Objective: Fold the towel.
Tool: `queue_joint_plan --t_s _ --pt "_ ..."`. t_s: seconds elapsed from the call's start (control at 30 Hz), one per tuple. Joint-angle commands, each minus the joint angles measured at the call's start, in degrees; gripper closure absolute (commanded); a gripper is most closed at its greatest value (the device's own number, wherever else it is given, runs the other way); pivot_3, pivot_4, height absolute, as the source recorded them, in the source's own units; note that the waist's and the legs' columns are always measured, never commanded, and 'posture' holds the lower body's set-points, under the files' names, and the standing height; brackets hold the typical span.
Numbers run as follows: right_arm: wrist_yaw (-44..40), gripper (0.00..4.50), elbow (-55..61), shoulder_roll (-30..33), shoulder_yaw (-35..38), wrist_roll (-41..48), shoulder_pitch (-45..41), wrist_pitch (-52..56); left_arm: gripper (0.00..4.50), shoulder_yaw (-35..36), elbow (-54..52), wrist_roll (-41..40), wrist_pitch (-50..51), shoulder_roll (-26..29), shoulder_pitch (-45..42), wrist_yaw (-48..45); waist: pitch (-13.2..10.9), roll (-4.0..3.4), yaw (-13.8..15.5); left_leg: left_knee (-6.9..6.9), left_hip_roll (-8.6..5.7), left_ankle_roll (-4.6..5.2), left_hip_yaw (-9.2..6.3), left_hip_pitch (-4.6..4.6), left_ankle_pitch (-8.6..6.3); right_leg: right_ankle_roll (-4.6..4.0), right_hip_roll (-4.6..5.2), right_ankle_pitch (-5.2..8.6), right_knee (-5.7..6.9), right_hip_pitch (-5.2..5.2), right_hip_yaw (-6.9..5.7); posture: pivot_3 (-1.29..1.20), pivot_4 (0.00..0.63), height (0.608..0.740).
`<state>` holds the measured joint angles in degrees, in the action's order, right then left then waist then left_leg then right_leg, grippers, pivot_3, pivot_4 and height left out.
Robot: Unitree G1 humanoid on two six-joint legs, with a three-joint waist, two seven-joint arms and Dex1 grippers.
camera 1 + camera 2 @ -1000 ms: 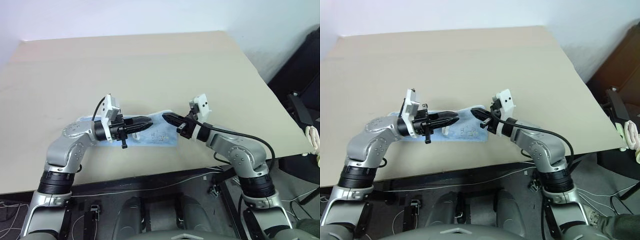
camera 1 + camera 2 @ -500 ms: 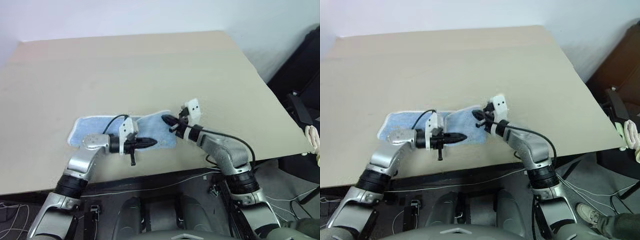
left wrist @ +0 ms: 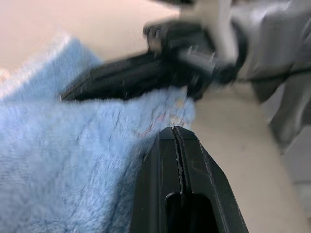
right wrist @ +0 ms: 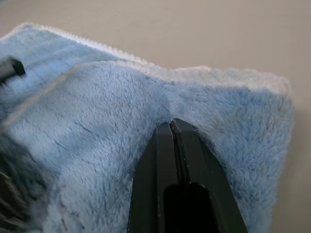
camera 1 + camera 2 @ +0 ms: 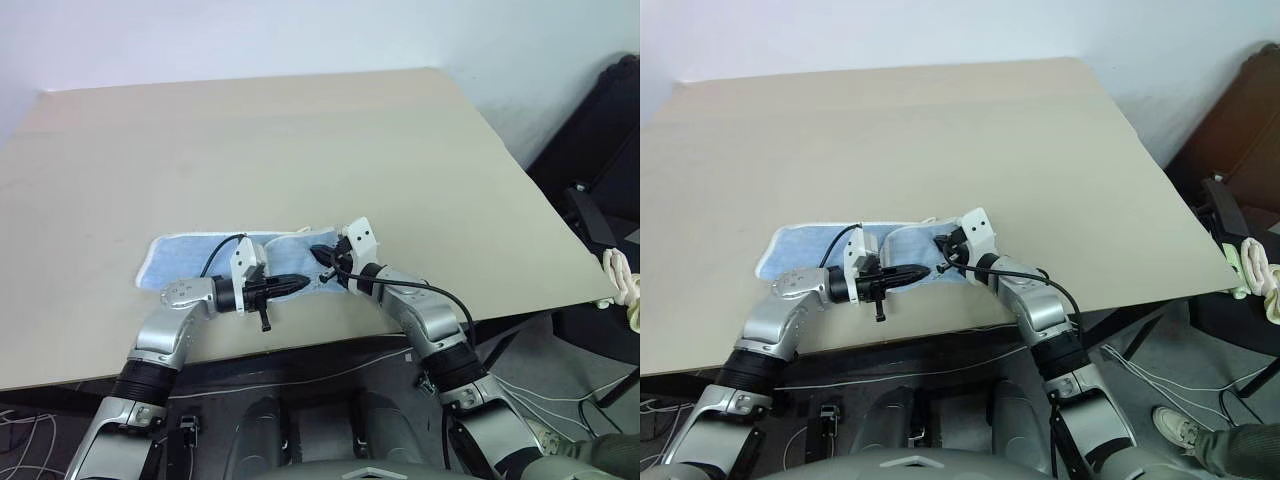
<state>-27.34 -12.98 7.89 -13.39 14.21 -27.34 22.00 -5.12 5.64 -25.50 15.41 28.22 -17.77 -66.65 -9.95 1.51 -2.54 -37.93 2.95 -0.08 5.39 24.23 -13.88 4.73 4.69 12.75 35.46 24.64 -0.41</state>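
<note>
Lying on the smooth tan table [image 5: 300,130], the fluffy blue towel [image 5: 185,255] meets both closed, empty grippers.

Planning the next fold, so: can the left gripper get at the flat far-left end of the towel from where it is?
Probably yes. The left gripper, shut, lies over the towel near its folded right part; the flat left end lies bare on the table beside that arm.

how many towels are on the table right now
1. A single blue towel lies near the front edge of the tan table, its right end folded over on itself, under the left gripper and right gripper. Nothing suggests another one hidden beneath.
</note>
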Motion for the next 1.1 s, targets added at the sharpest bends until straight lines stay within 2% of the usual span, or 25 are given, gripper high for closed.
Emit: queue_joint_plan --t_s 0.03,0.1,0.13,0.23,0.27,0.33,0.47,0.57,0.7,0.8,0.87,0.93,1.1 --pt "-1.70 4.50 -1.01 3.73 2.62 -1.49 -1.29 0.06 4.49 4.92 -4.28 -4.23 3.64 5.42 0.98 -3.40 0.00 -0.02 0.01 0.00 0.00 0.00 0.00 0.02 0.00 0.00 0.00 0.00 0.00 0.02 0.00 0.00 0.150 0.740" --pt "-3.34 4.50 0.43 4.65 2.66 -0.86 -1.45 0.72 4.49 6.21 -4.65 -5.28 5.21 7.47 0.98 -3.83 0.02 -0.07 0.12 0.02 0.00 0.00 -0.02 0.11 0.01 -0.02 0.00 0.01 -0.04 0.10 -0.01 0.00 0.150 0.740" --pt "-4.75 4.50 2.86 5.20 2.97 0.48 -1.41 1.94 4.32 7.62 -4.41 -5.61 5.96 8.77 0.72 -3.61 0.01 -0.09 0.18 0.03 0.00 0.03 -0.02 0.14 0.03 -0.02 0.00 0.02 -0.09 0.12 -0.01 0.00 0.150 0.740" --pt "-8.09 4.50 10.13 6.74 4.43 4.55 -1.49 7.01 3.56 11.21 -3.81 -6.42 8.39 12.49 0.25 -2.96 0.00 -0.09 0.10 0.04 -0.02 0.14 0.01 0.44 0.09 -0.02 0.04 0.02 -0.20 0.34 0.00 0.00 0.150 0.740" --pt "-9.36 4.33 12.03 7.52 4.58 5.47 -1.46 8.26 3.23 11.98 -3.94 -6.62 8.75 13.53 0.52 -3.24 0.00 -0.09 0.08 0.04 -0.02 0.15 0.03 0.54 0.09 -0.02 0.04 0.01 -0.21 0.44 0.01 0.00 0.150 0.740" --pt "-12.32 3.90 16.11 9.52 4.76 7.61 -1.31 10.76 2.53 14.53 -4.74 -8.58 10.89 14.94 1.17 -2.79 0.00 -0.10 0.10 0.05 -0.02 0.17 0.02 0.83 0.10 -0.01 0.01 0.01 -0.19 0.74 0.00 0.00 0.150 0.740" --pt "-16.31 2.55 21.37 12.66 4.57 10.19 -1.89 13.70 1.14 21.02 -8.47 -14.18 16.57 16.48 3.53 -0.60 -0.01 -0.10 0.10 0.11 -0.02 0.17 -0.02 0.94 0.10 0.01 -0.05 0.00 -0.21 0.82 -0.08 0.00 0.150 0.740" --pt "-19.71 1.50 23.79 14.75 3.99 11.43 -2.67 14.82 0.08 25.00 -12.58 -15.67 19.72 20.10 9.35 -1.08 -0.02 -0.11 -0.18 0.12 -0.03 0.18 0.01 0.96 0.09 0.01 -0.06 0.00 -0.22 0.85 -0.07 0.00 0.150 0.740" --pt "-24.88 0.07 25.52 17.84 3.05 11.90 -3.48 14.02 0.00 35.22 -17.51 -21.62 26.72 22.56 18.07 1.47 -0.05 -0.16 -0.03 0.19 -0.01 0.17 0.03 0.95 0.09 0.00 -0.07 0.01 -0.23 0.92 -0.06 0.00 0.150 0.740" --pt "-25.84 0.03 23.92 18.39 3.49 11.46 -4.92 13.28 0.00 41.14 -20.59 -20.55 26.39 20.61 22.64 7.66 -0.05 -0.16 0.21 0.19 -0.02 0.15 -0.04 0.95 0.08 0.00 -0.01 0.02 -0.25 0.92 -0.11 0.00 0.150 0.740" --pt "-25.84 0.03 21.64 18.22 3.52 10.16 -6.27 11.96 0.00 43.54 -21.91 -18.44 28.10 18.32 24.25 16.52 -0.06 -0.16 0.18 0.19 -0.06 0.02 -0.05 0.95 0.00 -0.01 0.13 0.02 -0.28 0.90 -0.10 0.00 0.150 0.740" --pt "-26.00 0.03 19.92 17.99 3.37 9.51 -7.52 11.19 0.00 45.68 -24.16 -19.03 30.72 16.70 26.86 21.32 -0.05 -0.14 0.07 0.20 -0.09 -0.01 -0.04 0.95 -0.01 -0.02 0.21 0.01 -0.28 0.91 -0.10 0.00 0.150 0.740" --pt "-28.26 0.03 17.55 17.93 2.28 8.57 -10.32 9.82 0.00 52.34 -30.12 -30.79 43.55 11.37 32.05 33.49 -0.03 -0.12 0.02 0.49 -0.12 -0.04 0.05 0.97 0.01 -0.02 0.26 0.01 -0.33 1.05 -0.05 0.00 0.150 0.740"
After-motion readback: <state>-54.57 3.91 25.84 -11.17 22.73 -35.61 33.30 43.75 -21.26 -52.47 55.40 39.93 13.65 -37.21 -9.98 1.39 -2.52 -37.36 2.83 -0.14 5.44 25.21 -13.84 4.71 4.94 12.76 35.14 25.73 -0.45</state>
